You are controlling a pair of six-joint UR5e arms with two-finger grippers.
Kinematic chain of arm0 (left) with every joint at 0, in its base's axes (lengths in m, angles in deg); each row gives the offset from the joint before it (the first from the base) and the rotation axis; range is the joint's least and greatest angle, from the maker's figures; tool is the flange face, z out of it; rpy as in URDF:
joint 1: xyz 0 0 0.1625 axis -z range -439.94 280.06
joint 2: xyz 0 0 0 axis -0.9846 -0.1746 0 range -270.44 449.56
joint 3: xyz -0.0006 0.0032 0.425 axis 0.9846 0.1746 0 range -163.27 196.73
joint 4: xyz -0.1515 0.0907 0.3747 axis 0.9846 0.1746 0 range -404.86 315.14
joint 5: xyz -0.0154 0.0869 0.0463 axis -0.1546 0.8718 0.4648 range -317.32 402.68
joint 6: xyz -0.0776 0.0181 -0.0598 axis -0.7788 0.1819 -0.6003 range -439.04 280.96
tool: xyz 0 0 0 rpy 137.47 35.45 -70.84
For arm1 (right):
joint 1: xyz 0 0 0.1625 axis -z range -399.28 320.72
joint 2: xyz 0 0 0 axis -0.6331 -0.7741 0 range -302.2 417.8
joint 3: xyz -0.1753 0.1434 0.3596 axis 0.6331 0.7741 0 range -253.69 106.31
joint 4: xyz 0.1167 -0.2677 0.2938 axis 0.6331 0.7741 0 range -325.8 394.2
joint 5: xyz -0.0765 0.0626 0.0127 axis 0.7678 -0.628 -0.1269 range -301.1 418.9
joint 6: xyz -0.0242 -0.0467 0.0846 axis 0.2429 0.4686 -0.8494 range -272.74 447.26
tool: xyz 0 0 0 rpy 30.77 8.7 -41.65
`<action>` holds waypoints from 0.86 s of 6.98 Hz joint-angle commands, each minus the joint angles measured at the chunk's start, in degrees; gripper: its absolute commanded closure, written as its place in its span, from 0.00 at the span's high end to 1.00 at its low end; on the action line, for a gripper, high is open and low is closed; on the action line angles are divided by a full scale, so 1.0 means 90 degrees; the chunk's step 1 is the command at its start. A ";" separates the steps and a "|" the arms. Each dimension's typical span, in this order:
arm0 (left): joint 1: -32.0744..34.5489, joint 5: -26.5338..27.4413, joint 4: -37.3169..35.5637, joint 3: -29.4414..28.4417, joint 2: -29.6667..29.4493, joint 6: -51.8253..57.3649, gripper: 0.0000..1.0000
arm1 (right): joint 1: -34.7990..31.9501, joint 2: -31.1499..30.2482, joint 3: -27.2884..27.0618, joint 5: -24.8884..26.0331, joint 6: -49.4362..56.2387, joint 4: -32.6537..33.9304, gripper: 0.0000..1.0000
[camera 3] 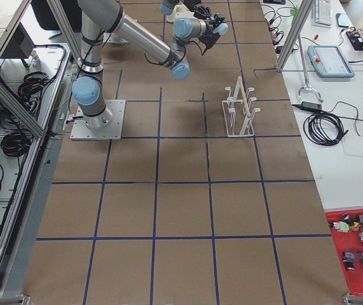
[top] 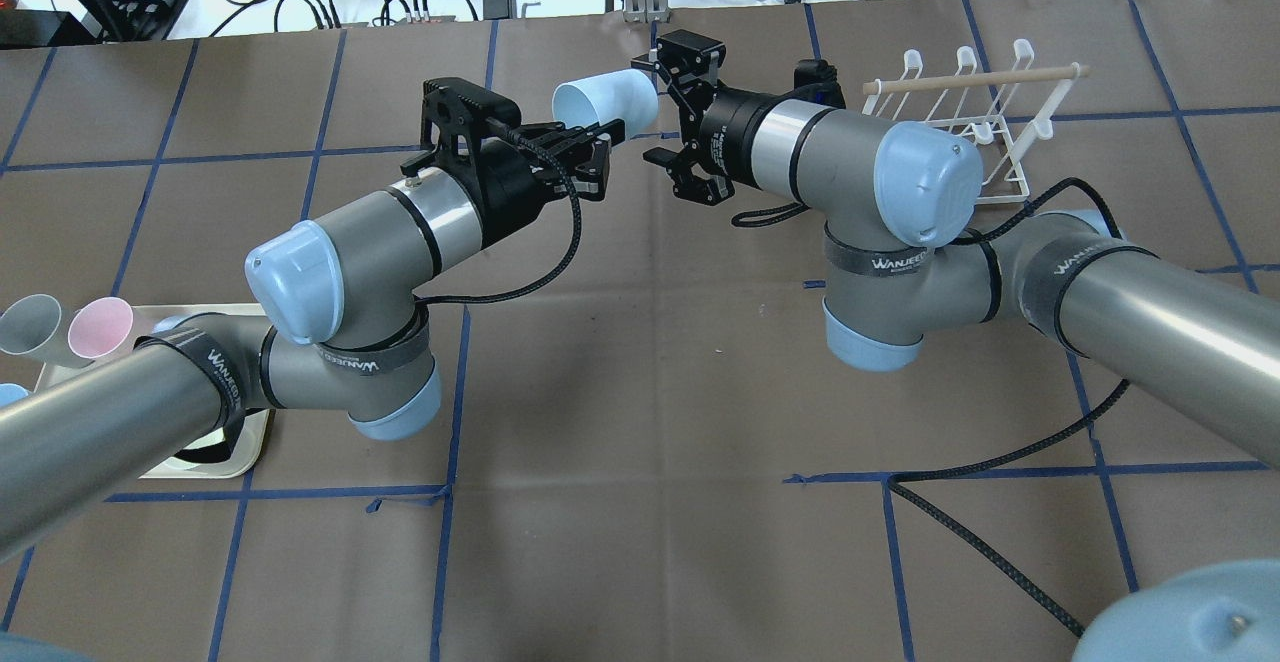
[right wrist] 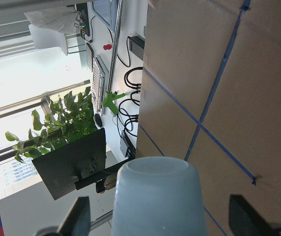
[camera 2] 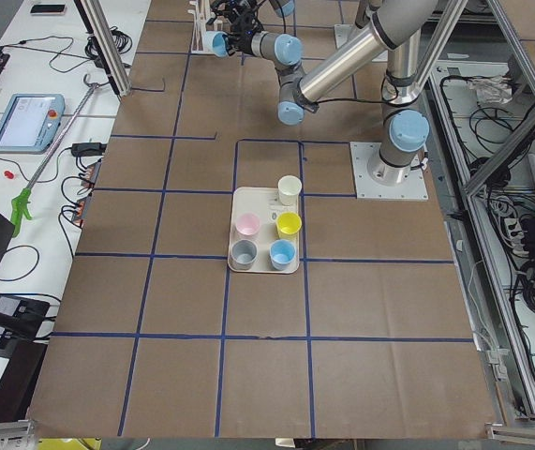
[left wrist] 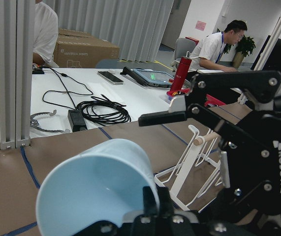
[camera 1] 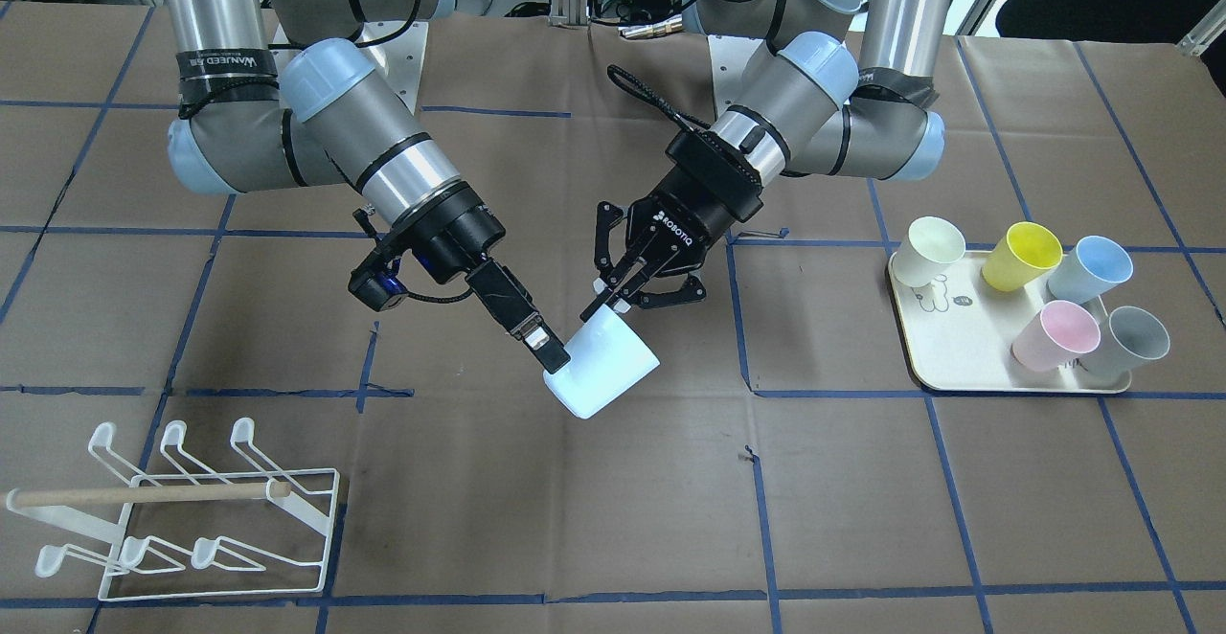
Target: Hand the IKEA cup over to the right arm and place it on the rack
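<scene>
The left gripper (top: 598, 134) was pinched tight on the rim of the pale blue cup (top: 610, 97), holding it up in the air. The cup's bottom sat between the fingers of the right gripper (top: 660, 110), which were spread wide, with gaps on both sides. The white rack (top: 985, 132) stood to the right of that gripper.

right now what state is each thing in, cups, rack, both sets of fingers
pale blue plastic cup: off the table, tipped sideways, rim pinched
left fingers: shut on that cup's rim
right fingers: open, either side of the cup's base
white wire rack with wooden handle: no cups hung
five pastel cups on cream tray: upright, mouths up
</scene>
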 commanded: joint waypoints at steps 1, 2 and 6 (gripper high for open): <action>0.0010 0.0000 0.0000 0.0000 -0.0020 0.0000 0.07 | -0.0075 0.0209 0.0205 -0.0006 0.0000 -0.0013 0.99; 0.0010 0.0000 0.0000 -0.0010 -0.0010 0.0000 0.07 | -0.0086 0.0248 0.0216 -0.0006 0.0000 -0.0013 0.99; 0.0010 0.0000 0.0000 -0.0020 -0.0040 0.0000 0.08 | -0.0154 0.0385 0.0303 -0.0006 0.0000 -0.0013 0.99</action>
